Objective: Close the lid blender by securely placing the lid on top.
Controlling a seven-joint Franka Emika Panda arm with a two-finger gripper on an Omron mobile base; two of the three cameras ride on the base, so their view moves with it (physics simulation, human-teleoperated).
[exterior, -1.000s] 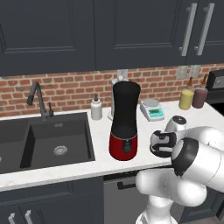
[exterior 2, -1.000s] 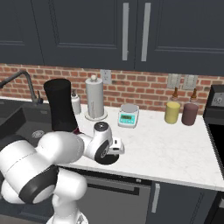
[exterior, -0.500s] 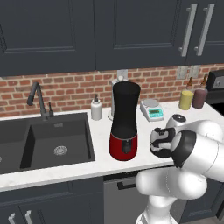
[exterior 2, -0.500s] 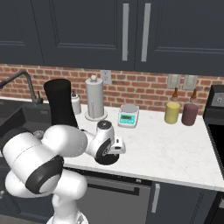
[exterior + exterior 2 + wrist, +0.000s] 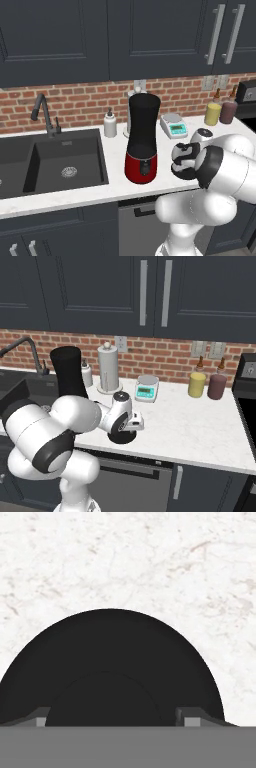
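The arm bends forward and down, wrist low, hand pointing straight down. The gripper (image 5: 115, 719) sits low; its two fingertips (image 5: 41, 718) stand apart, one on left, one on right. Grip state: not clear.

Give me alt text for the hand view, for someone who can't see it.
A flat round black lid lies on a white marbled counter, seen from straight above and close. The two grey fingertips of the gripper stand at either side of its lower part.
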